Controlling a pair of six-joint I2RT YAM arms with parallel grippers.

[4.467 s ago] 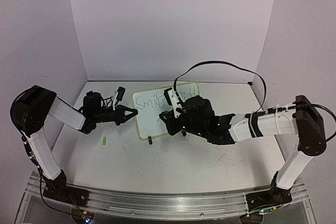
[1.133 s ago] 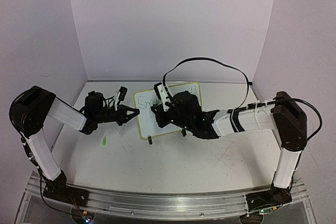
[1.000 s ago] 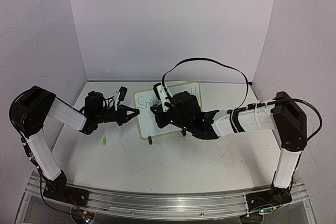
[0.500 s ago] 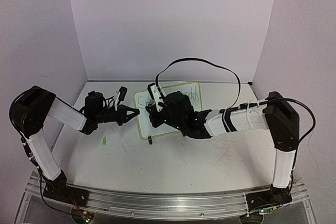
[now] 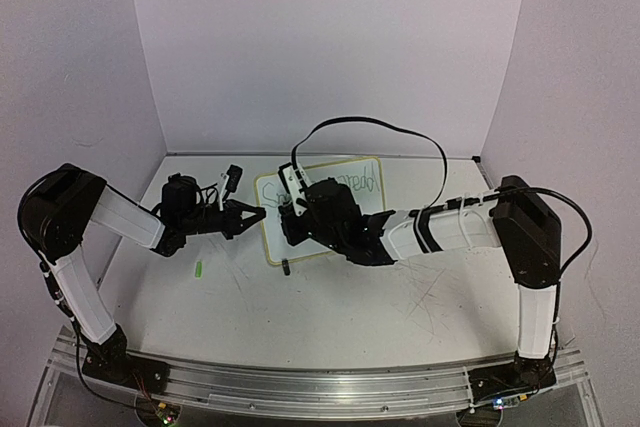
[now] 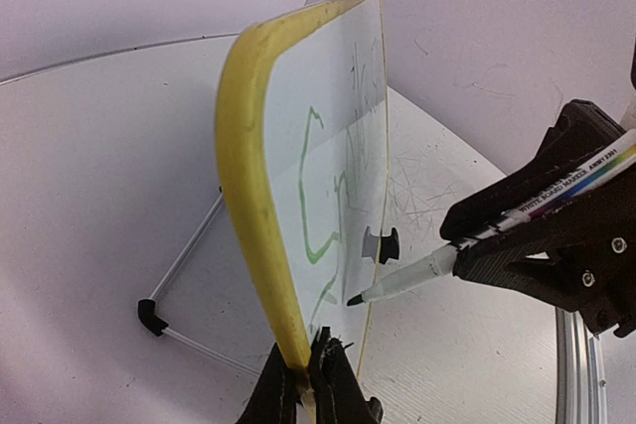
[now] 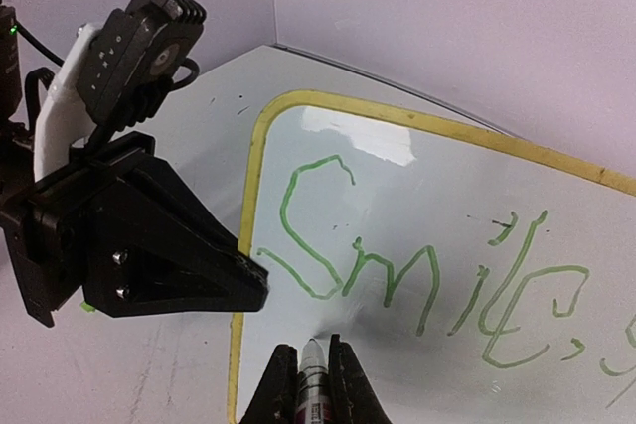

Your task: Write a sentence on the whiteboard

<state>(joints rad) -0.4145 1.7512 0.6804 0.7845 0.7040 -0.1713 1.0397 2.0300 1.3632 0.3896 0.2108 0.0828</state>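
The whiteboard (image 7: 427,181) is pinched at its edge in the left claw (image 6: 306,372). A marker (image 6: 427,265) is clamped in the right claw (image 7: 313,369), its tip just below the "S" of the sentence (image 7: 397,275). One line is written; a second is judged not yet begun.

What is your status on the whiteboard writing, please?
Left gripper shut on whiteboard frame. Right gripper shut on marker, tip just below sentence start. Nothing blocking.

Board (image 7: 427,196): smooth, glossy face, glare patch near top. Frame (image 6: 246,176): matt yellow, looks plastic. Table (image 5: 330,307): matt white, scratched. Marker (image 6: 427,267): smooth plastic barrel.
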